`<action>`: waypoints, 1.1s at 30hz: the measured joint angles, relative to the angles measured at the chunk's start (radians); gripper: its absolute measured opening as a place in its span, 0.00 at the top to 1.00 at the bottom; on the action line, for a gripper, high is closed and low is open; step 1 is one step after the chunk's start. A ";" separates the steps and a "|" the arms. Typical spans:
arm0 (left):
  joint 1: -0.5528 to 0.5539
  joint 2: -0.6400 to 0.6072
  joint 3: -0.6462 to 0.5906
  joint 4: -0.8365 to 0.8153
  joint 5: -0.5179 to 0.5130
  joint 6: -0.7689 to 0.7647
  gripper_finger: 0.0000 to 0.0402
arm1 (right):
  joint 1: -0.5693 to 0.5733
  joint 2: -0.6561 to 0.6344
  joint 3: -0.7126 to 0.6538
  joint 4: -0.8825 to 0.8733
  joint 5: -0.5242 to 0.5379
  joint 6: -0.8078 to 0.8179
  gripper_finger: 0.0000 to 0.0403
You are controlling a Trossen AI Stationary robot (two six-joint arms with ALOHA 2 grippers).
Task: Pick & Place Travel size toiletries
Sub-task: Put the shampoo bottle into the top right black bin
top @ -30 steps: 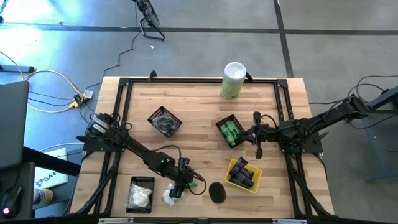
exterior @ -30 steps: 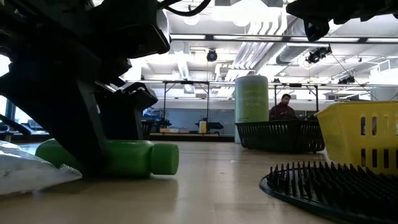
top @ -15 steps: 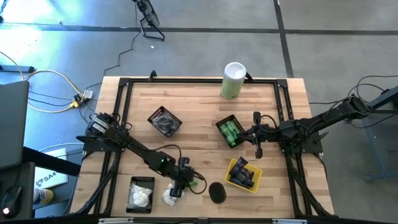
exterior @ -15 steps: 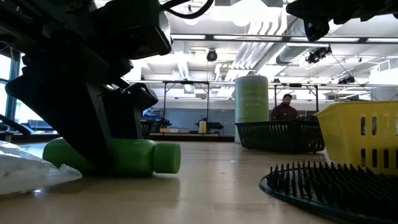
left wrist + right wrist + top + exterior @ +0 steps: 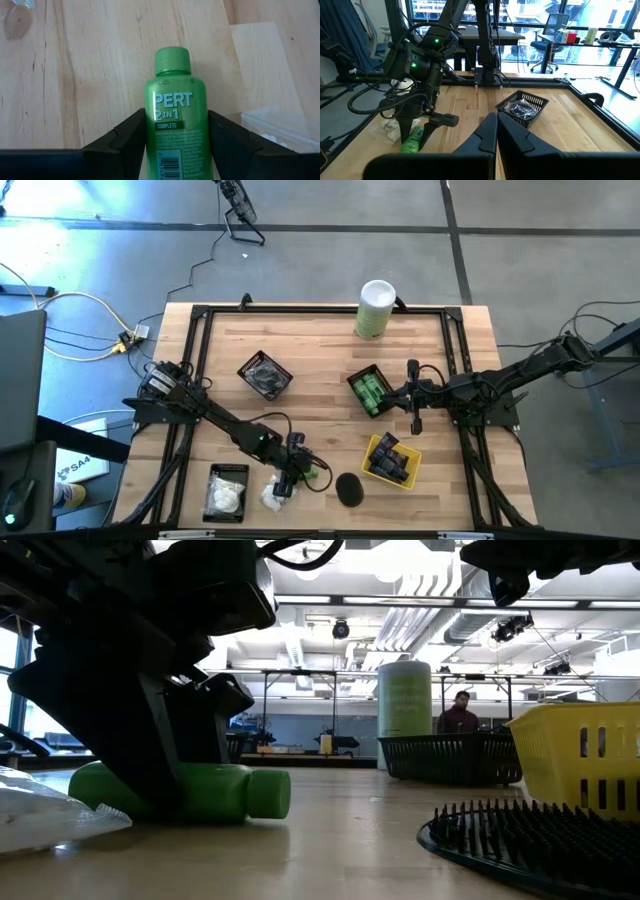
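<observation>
One green bottle [image 5: 175, 120] lying on worktop [image 5: 320, 360], lower centre of high view, clamped between left gripper [image 5: 297, 473] fingers [image 5: 125, 137]. Right gripper [image 5: 413, 412] parked centre-right, fingers together.

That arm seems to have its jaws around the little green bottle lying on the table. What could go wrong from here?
The left gripper clamps the round green bottle on its smooth sides, so it might slip or swing as it lifts. A white crinkly packet lies right beside it and could get dragged along. The black round disc also sits close by, so a dropped bottle might roll into it.
</observation>
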 joint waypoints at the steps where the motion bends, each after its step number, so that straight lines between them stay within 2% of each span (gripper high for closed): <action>1: 0.000 0.000 0.000 0.000 0.000 0.000 0.55 | 0.000 0.000 0.000 0.000 0.000 0.000 0.99; 7: 0.000 -0.014 -0.001 -0.010 0.000 0.011 0.55 | 0.000 0.000 0.000 0.000 0.000 0.000 0.99; 16: 0.045 -0.120 -0.002 -0.168 -0.053 0.078 0.55 | 0.000 0.000 0.000 0.000 0.000 0.004 0.99; 25: 0.148 -0.220 -0.002 -0.242 -0.057 0.203 0.55 | 0.000 0.000 0.000 -0.011 0.000 0.026 0.99; 33: 0.290 -0.312 -0.001 -0.274 -0.058 0.321 0.55 | 0.000 0.000 0.000 -0.017 0.000 0.019 0.99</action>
